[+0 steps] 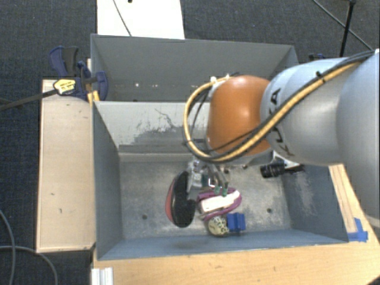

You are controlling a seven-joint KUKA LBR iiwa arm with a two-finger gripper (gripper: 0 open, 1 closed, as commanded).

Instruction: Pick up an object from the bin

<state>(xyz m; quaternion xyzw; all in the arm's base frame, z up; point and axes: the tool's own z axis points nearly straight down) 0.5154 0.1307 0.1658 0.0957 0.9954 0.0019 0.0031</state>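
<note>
Bin: grey metal bin [142, 159], floor scuffed and scratched toward the back wall.
Room: dark carpet [35, 28] on the ground around it.
Arm: the arm [320, 111] reached in from the right, its orange cover [237, 114] and looped cables [193, 120] at the wrist, tool end pointing down.
Gripper: the gripper [205, 186] sat low over the front middle of the floor.
Grip state: I could not tell whether it was open or closed, or had hold of anything.
Nearest things: black oval thing [178, 206] just left below it; white-and-purple piece [218, 202] just right below it.
Others: blue block [237, 222] and yellowish round thing [217, 226], side by side nearer the front wall.
</note>
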